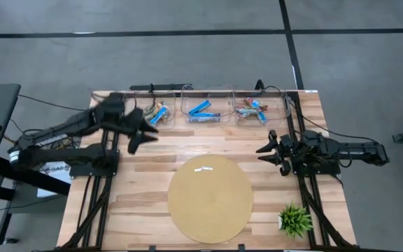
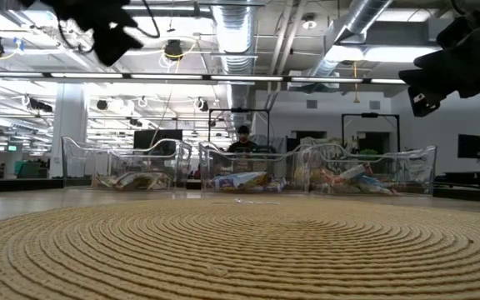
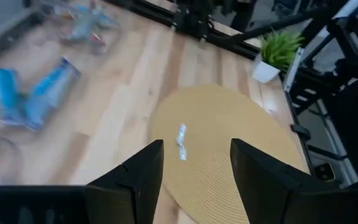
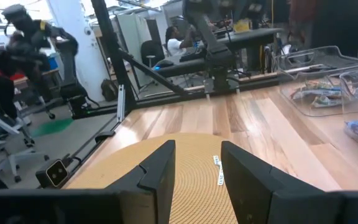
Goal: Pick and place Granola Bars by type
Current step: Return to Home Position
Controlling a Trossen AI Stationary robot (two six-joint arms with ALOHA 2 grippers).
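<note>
Finding the Granola Bars [image 1: 203, 110] all lying inside three clear bins lined up along the far edge of the table [image 1: 145, 178]. Noting bright blue wrappers crossing each other in the middle bin [image 1: 187, 98], and orange-and-blue wrappers bunching in the left bin [image 1: 175, 120] and the right bin [image 1: 280, 105]; not managing to tell the types there any finer.

Placing the left gripper [image 1: 145, 134] in the air just in front of the left bin, between that bin and the round woven mat [image 1: 210, 206], with fingers [image 3: 143, 171] partly open and gripping nothing. Looking past those fingers onto the mat and onto a small white scrap [image 3: 181, 142] lying near the mat's far edge, apart from any bin.

Placing the right gripper [image 1: 264, 148] beside the mat's right edge, in front of the right bin and well apart from it, pointing toward the mat, likewise partly open with nothing between the fingers [image 4: 160, 168].

Spotting a small potted plant [image 1: 296, 219] standing at the near right corner of the table, just beside the mat.
</note>
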